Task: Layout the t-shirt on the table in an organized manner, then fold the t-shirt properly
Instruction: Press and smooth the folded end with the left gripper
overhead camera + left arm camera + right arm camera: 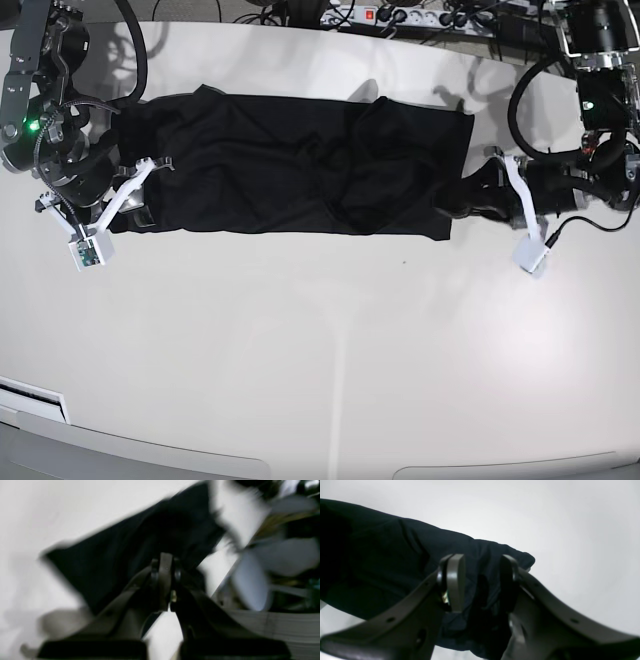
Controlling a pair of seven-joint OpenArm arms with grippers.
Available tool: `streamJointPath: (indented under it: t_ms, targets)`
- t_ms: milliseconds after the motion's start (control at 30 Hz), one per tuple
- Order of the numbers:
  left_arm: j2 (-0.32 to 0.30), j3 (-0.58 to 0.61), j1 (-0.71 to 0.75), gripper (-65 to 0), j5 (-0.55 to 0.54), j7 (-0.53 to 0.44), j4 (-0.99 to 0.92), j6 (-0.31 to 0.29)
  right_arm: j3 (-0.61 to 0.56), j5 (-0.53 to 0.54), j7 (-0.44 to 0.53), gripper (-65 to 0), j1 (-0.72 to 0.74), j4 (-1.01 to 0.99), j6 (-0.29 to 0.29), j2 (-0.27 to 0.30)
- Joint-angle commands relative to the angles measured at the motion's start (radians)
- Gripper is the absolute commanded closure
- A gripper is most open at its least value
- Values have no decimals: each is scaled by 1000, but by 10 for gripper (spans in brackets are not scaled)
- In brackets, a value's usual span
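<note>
The right gripper (pixel 480 582) gapes above a bunched corner of the t-shirt (pixel 300 165); the left gripper (pixel 165 580) looks closed, apparently empty. Limp, light cloth, best taken by corners.

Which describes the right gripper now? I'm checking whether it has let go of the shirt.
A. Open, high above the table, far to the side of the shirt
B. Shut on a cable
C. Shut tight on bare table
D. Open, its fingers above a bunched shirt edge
D: in the right wrist view the right gripper shows a clear gap between its fingers, with a bunched edge of the black t-shirt lying below them on the white table.
</note>
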Motion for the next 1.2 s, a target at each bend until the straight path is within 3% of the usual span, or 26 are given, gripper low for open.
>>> streamJointPath:
  t_ms: [0, 133, 233, 500, 600, 700, 800, 967, 1167]
  targets:
    - [-10, -6, -5, 0, 23, -55, 15, -3, 4, 10, 26, -255, 11, 15, -4, 9]
    - [-10, -6, 14, 0, 225, -197, 15, 98, 4, 11, 27, -255, 11, 15, -4, 8]
    - [2, -5, 14, 0, 322, -229, 15, 140, 4, 11, 27, -255, 11, 15, -4, 9]
    - [17, 69, 34, 0, 330, -187, 11, 150, 4, 11, 72, -255, 11, 15, -4, 9]
    - [17, 147, 48, 0, 311, -162, 11, 119, 4, 10, 72, -255, 11, 15, -4, 9]
    - [17, 225, 65, 0, 234, -127, 11, 65, 4, 11, 72, -255, 11, 15, -3, 9]
    - [17, 290, 69, 0, 87, -47, 11, 2, 4, 10, 72, -255, 11, 15, -4, 9]
    - [17, 363, 69, 0, -173, 34, 11, -3, 4, 10, 72, -255, 11, 15, -4, 9]
    - [3, 335, 54, 0, -274, 50, 12, -3, 4, 10, 71, -255, 11, 15, -3, 9]
